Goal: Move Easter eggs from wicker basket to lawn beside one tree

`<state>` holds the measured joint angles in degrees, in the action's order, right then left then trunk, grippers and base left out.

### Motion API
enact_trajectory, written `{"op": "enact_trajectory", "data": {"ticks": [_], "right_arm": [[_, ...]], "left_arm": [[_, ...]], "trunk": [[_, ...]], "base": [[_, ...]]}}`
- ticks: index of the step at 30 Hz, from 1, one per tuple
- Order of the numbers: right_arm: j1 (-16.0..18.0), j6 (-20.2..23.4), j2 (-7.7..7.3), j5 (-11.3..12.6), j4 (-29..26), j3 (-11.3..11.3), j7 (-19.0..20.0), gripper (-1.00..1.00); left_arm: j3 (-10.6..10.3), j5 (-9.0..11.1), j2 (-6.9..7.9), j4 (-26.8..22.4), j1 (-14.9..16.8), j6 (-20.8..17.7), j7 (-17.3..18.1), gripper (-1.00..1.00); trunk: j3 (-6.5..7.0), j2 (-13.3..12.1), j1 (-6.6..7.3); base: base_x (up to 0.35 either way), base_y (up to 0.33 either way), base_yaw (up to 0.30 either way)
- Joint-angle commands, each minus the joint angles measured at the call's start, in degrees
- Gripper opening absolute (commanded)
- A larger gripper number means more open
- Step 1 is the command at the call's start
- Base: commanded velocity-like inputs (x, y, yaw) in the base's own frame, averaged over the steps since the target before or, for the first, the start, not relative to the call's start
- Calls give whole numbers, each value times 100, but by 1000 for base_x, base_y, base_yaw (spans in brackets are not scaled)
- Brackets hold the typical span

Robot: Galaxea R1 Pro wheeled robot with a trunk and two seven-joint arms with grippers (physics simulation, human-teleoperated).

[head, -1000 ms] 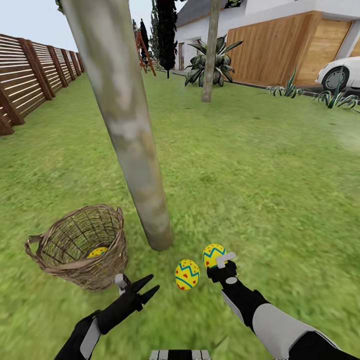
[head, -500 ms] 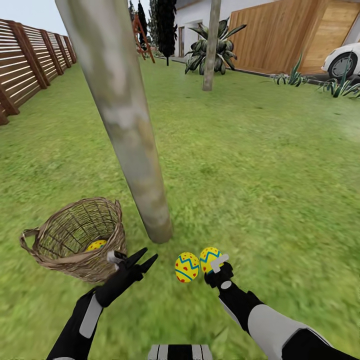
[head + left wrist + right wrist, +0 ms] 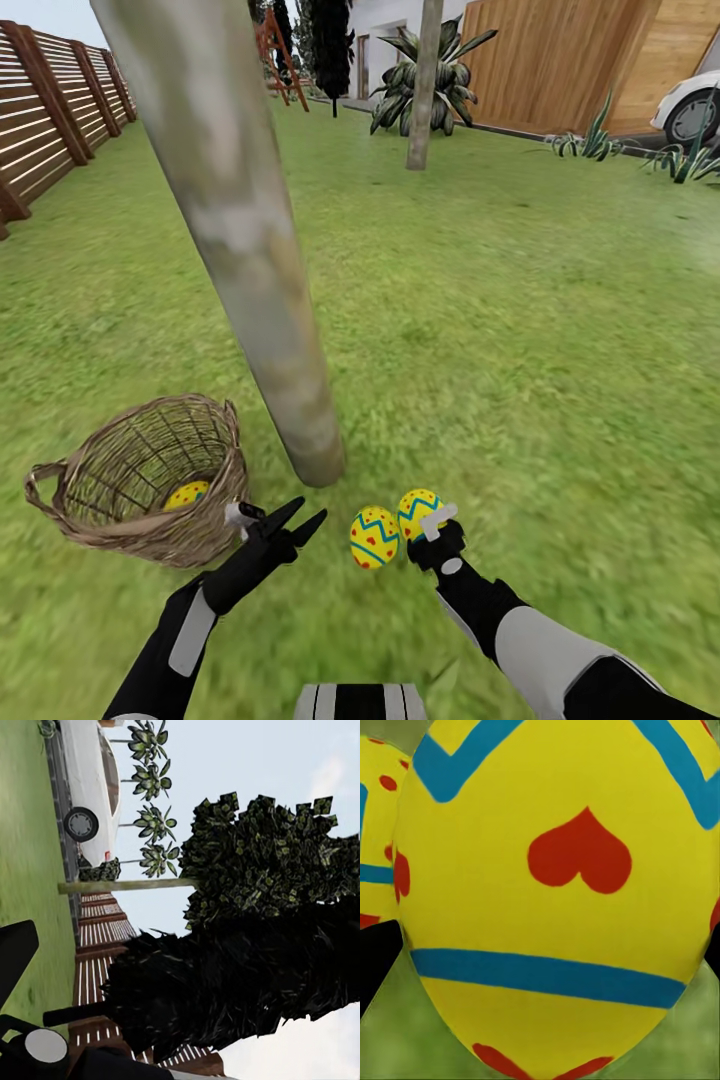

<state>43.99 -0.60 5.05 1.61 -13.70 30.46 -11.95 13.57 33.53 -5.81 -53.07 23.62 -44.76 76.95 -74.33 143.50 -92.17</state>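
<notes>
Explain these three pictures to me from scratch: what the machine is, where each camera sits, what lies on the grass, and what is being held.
This is a simulated two-armed robot on wheels, steered by a person. The big picture comes from a camera on its head, looking down over both black arms. The other two come from cameras beside each gripper.

On the lawn stands a thick pale tree. Beside it sits a wicker basket with one yellow egg inside. Another egg lies on the grass near the trunk.

The right gripper is closed on a third egg, right beside the lying one; its wrist camera shows that egg up close. The left gripper is open and empty near the basket; its camera looks off toward dark foliage and a white car.
</notes>
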Motion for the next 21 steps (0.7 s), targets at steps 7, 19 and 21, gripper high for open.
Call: {"op": "enact_trajectory", "data": {"ticks": [7, 19, 21], "right_arm": [[4, -1, -35, 24, -234, 31, -34, -100], [4, -9, -41, 32, -239, 22, -410, -100], [4, -10, -40, 32, -239, 21, -475, -100]], "left_arm": [[-13, -4, -8, 3, 3, -51, 13, 100], [-20, -4, -8, 8, 3, -50, 13, 100], [-21, -4, -8, 8, 3, -51, 13, 100]], "trunk": [[-4, 1, -2], [-71, 5, -10], [-115, 8, -15]], "base": [[190, 0, 83], [1, 0, 31], [0, 0, 0]]}}
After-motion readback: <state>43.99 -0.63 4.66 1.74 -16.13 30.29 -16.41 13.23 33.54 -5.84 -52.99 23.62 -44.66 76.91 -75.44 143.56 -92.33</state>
